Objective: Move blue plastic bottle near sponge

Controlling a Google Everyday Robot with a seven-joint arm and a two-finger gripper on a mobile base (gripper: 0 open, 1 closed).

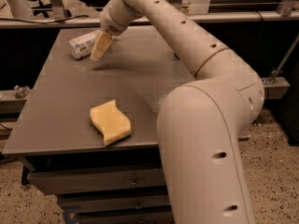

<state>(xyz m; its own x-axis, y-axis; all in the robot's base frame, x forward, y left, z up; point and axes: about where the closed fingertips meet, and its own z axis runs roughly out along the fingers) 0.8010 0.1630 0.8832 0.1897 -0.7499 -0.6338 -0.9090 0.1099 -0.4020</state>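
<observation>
The blue plastic bottle (82, 44) lies on its side at the far left of the grey table (60, 92), its pale label showing. The gripper (99, 49), with tan fingers pointing down and left, hovers just right of the bottle and overlaps its right end. The pale yellow sponge (110, 122) lies flat near the table's front edge, well apart from the bottle. The arm sweeps in from the right and hides the table's right side.
The robot's large white arm (205, 125) fills the right half of the view. Drawers (93, 185) sit under the table. Chair bases and a rail stand behind the table. The floor is speckled.
</observation>
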